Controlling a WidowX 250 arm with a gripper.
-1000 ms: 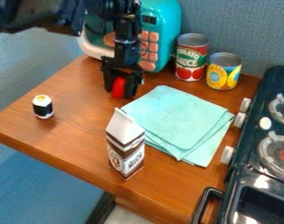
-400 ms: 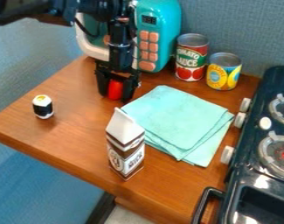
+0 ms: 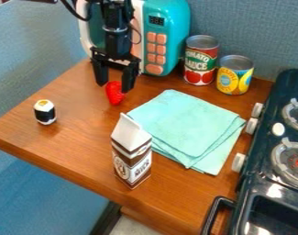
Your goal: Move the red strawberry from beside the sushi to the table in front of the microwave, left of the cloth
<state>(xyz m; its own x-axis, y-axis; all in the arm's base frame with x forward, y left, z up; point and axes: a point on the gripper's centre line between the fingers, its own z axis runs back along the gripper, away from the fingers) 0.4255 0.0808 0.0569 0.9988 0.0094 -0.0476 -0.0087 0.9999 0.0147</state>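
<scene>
Just beyond the left corner of the folded cloth (image 3: 184, 124), you have one red strawberry (image 3: 115, 93), apparently lying on the wooden surface (image 3: 77, 144). Your end effector (image 3: 115, 87) hangs over it with its two fingers spread, seemingly wide so as to straddle the fruit without squeezing it; whether either one touches it, you cannot tell. Well left of the cloth, you see one small black-and-white roll (image 3: 45, 112). One milk carton (image 3: 132, 153) stands upright on its flat base by the cloth's near-left edge. Behind the cloth, two cans, the tomato can (image 3: 201, 60) and the yellow can (image 3: 235, 75), stand side by side, perhaps set back to leave you working room. Behind the cloth and to its left is one teal toy microwave (image 3: 165, 39); one toy stove (image 3: 270, 183) flanks its right, knobs facing the cloth, probably for easy reach.
</scene>
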